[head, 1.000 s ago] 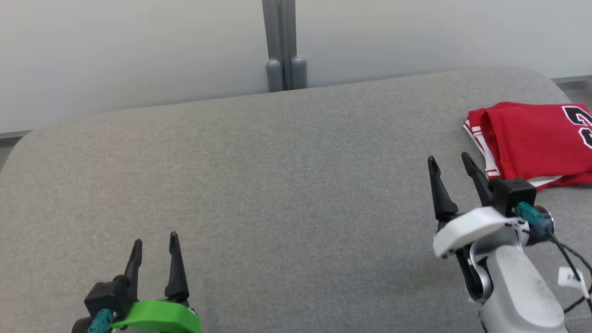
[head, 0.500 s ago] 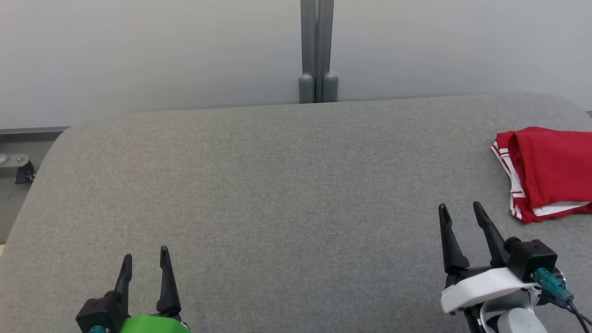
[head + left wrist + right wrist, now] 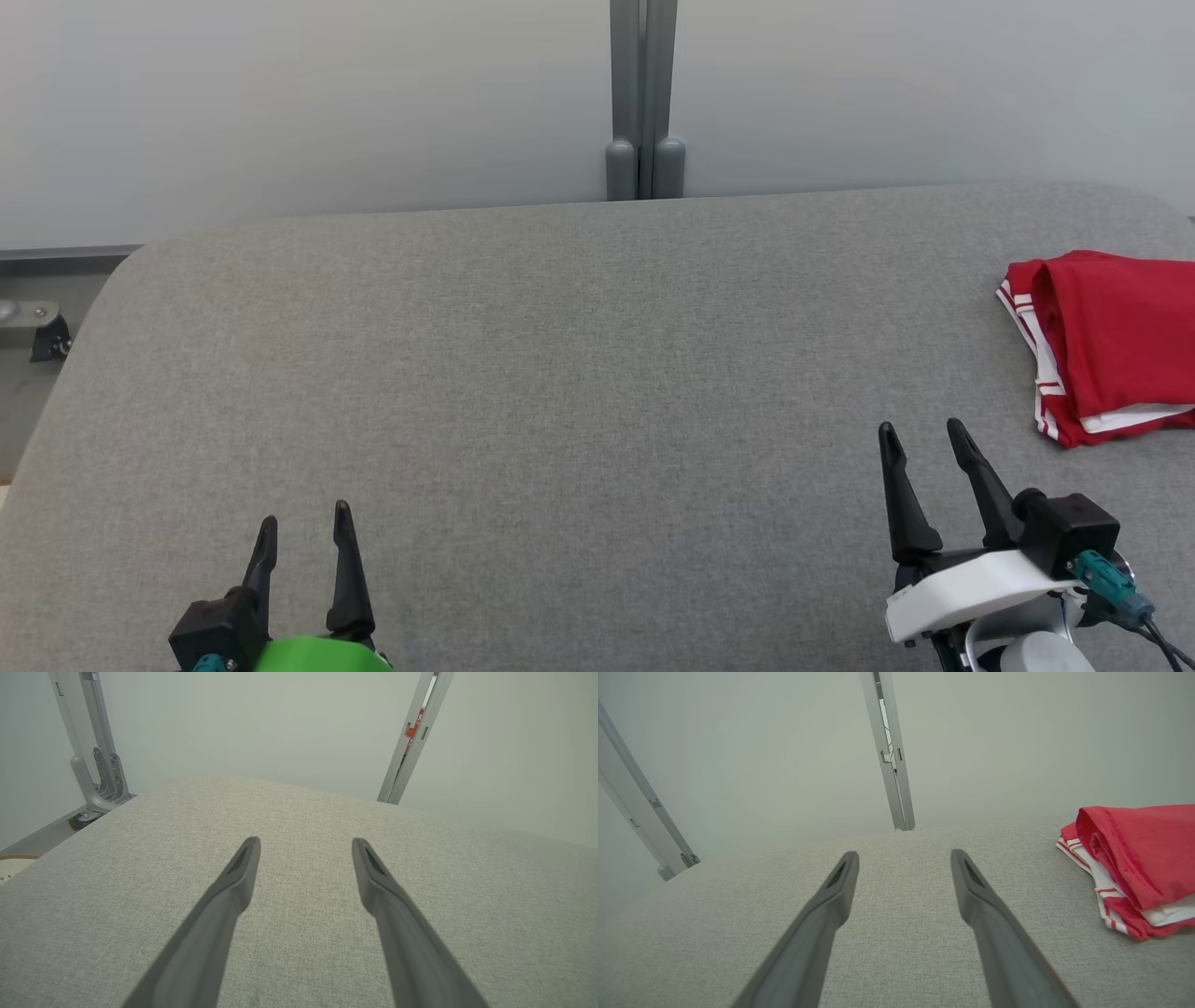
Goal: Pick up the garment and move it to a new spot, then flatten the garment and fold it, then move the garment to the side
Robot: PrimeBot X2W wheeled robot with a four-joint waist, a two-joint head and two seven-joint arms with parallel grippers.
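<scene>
**Both grippers empty, jersey folded off to the right**

The left gripper [image 3: 305, 516] sits at the lower left of the head view. Its fingers [image 3: 224, 914] are spread fairly wide with nothing between them, just bare grey worktop [image 3: 560, 373] showing through the gap. I can't tell from the wrist view whether the tips touch the fabric or sit just above it.

Same story for the right gripper [image 3: 920, 429] at the lower right: fingers [image 3: 999, 942] parted about as wide as the left ones, holding nothing. They point up the worktop toward the back wall [image 3: 280, 112] and the grey post [image 3: 644, 93].

The garment [image 3: 1111, 345] is a red jersey with white and red striped trim. It lies folded in a neat stack at the far right edge of the worktop, partly cut off by the head view's edge. It's near the right gripper, off to that gripper's right and a bit further back, but apart from it. In the right wrist view the stack [image 3: 1139, 854] shows its folded layers, red on top and white peeking out below.
</scene>
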